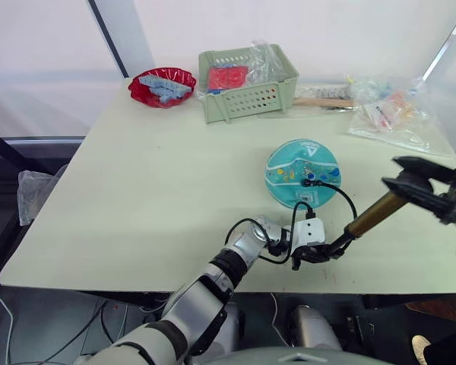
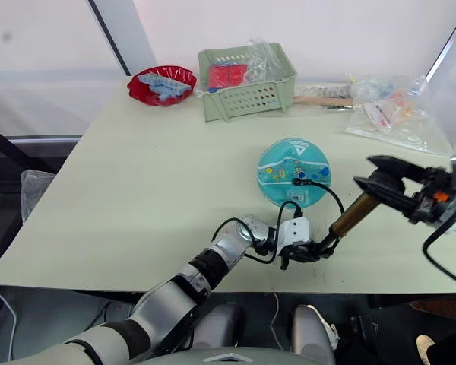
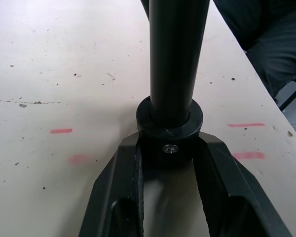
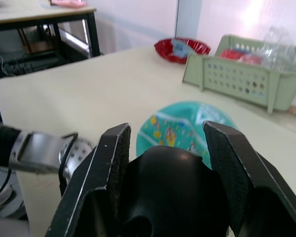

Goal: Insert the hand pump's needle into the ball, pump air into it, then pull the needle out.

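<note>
Glossy rubber ball, brushed bronze metal hand pump, matt scuffed table

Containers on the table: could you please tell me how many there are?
2: a red scalloped plastic bowl at the far left corner, and a pale green perforated plastic basket just right of it.

The wide left and centre of the table lies bare, open for passage. Along the upper edge stand a red bowl, a green basket and plastic bags at upper right. Lower right is crowded: the ball, the hose looping from it, and the slanting hand pump.
</note>
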Available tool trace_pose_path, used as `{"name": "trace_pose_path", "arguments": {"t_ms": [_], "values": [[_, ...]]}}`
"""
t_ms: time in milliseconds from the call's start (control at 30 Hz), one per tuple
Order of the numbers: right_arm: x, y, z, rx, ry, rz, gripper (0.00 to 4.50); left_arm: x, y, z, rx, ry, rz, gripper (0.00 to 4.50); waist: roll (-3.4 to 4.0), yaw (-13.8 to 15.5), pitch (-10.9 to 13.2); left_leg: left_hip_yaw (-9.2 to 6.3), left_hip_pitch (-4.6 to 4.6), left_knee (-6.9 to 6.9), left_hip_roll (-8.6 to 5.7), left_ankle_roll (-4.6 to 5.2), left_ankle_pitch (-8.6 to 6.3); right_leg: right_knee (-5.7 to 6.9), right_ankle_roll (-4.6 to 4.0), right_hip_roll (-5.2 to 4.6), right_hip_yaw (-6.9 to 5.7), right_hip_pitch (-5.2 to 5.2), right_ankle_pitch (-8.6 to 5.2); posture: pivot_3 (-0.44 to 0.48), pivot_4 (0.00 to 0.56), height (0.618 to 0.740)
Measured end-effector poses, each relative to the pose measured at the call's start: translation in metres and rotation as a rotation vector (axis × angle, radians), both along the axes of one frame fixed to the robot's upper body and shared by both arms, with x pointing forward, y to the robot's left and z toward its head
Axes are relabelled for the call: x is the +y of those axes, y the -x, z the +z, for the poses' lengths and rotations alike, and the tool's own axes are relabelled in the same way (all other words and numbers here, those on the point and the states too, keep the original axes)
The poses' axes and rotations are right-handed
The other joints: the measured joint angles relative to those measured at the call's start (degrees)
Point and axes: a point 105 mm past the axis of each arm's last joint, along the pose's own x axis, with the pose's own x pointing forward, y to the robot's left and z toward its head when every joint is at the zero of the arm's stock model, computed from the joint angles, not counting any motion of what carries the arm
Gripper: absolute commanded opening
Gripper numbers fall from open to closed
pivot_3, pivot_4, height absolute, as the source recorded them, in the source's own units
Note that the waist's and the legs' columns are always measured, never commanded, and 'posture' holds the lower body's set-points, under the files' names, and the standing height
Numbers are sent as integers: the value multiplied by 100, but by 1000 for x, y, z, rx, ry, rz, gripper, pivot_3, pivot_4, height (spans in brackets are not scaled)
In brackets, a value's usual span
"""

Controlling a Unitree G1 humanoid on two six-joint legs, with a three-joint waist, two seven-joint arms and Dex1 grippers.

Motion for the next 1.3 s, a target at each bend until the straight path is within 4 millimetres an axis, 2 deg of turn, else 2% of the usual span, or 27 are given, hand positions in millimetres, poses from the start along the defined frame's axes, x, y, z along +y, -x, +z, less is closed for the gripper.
{"name": "trace_pose_path", "arguments": {"t_ms": [167,200,400,633,867,967,1100,1167,1300], "values": [[13,-4,-32,7,8,4,1866,1,1,-1,5,-1,2,960,-22,2,-17,-9,1,-2,3,-1,0,0,-1,5,-5,0,-1,0,150,737],[18,-5,-45,5,11,3,1866,1,1,-2,6,-2,3,960,-25,1,-21,-7,1,-2,3,-1,0,0,-2,4,-5,0,-1,0,150,737],[25,-8,-73,2,23,-8,1866,1,1,-2,5,-1,7,960,-28,1,-29,-8,4,-2,2,-1,0,0,-2,6,-4,0,-1,0,150,737],[28,-8,-75,-30,30,-5,1818,1,0,-3,5,-4,17,960,-23,-2,-47,-13,10,-2,2,-2,-1,0,0,9,-3,6,-1,0,150,737],[19,-11,-60,7,4,-10,1818,-1,1,-2,5,2,6,960,12,6,-23,-10,1,0,-4,0,0,0,-2,1,-3,2,0,0,150,737],[15,-14,-46,22,-19,-7,1818,-2,2,-1,6,6,-1,960,33,9,-7,-9,-4,1,-8,0,0,0,-3,-2,-3,-1,1,0,150,737],[7,-14,-5,1,-25,12,1818,-4,1,2,1,11,-8,960,62,14,40,-6,-17,2,-27,1,1,0,0,-23,-3,-4,3,0,150,737],[2,-10,19,-34,-35,21,1818,-4,2,1,2,12,-8,960,53,15,45,-15,-16,0,-26,2,1,0,0,-23,-11,-3,2,0,150,737],[1,-6,40,-58,-55,28,1818,-4,2,1,1,12,-8,960,43,14,51,-13,-18,2,-27,2,1,0,1,-33,-11,-2,2,0,150,737]]}}
